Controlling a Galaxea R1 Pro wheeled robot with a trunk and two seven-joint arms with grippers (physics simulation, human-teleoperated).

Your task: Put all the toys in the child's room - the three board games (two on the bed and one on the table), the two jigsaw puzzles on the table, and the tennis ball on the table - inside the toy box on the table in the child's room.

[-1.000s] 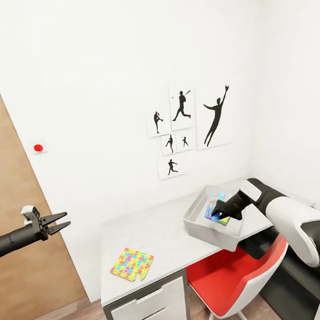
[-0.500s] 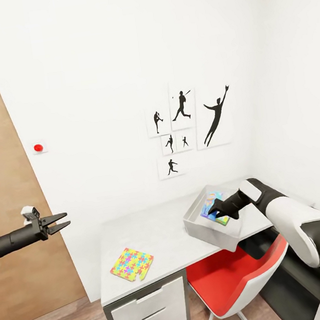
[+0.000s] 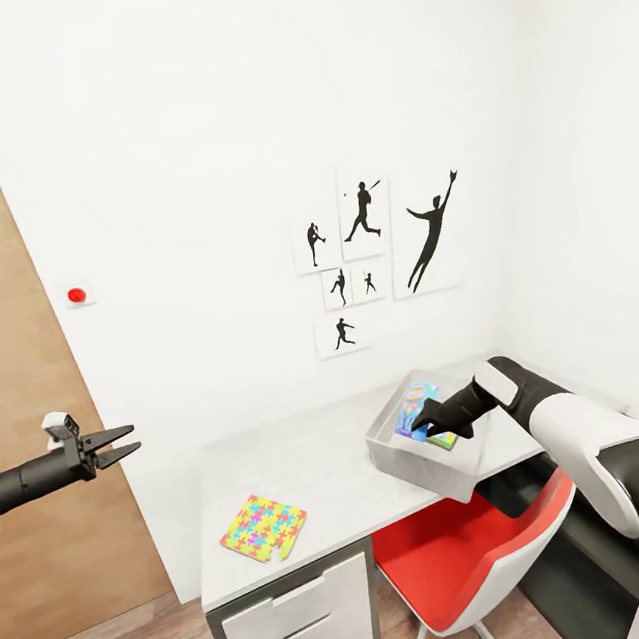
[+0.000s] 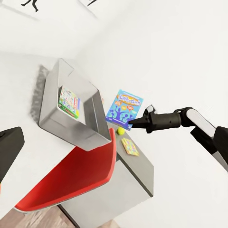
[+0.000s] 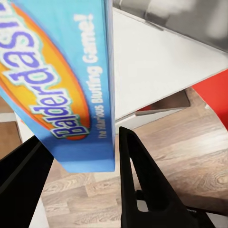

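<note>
My right gripper (image 3: pixel 425 416) is shut on a blue Balderdash board game (image 3: pixel 415 406), holding it tilted upright over the grey toy box (image 3: pixel 431 474) at the desk's right end. In the right wrist view the board game (image 5: pixel 61 80) sits between the black fingers (image 5: pixel 142 185). Seen from the left wrist, the held board game (image 4: pixel 124 109) hangs beyond the toy box (image 4: pixel 61 128), which holds another board game (image 4: pixel 69 101). A tennis ball (image 4: pixel 121 129) and a small jigsaw puzzle (image 4: pixel 129 146) lie on the desk past the box. A colourful jigsaw puzzle (image 3: pixel 263 527) lies at the desk's front left. My left gripper (image 3: pixel 124 442) hovers open, far left of the desk.
A red and white chair (image 3: pixel 460 543) is tucked under the white desk (image 3: pixel 319 471), beside a drawer unit (image 3: pixel 298 615). A wooden door (image 3: pixel 8 401) stands at the left. Silhouette pictures (image 3: pixel 371 252) hang on the wall behind the desk.
My right gripper has carried the board game a little up and to the left over the toy box. The left arm has not moved.
</note>
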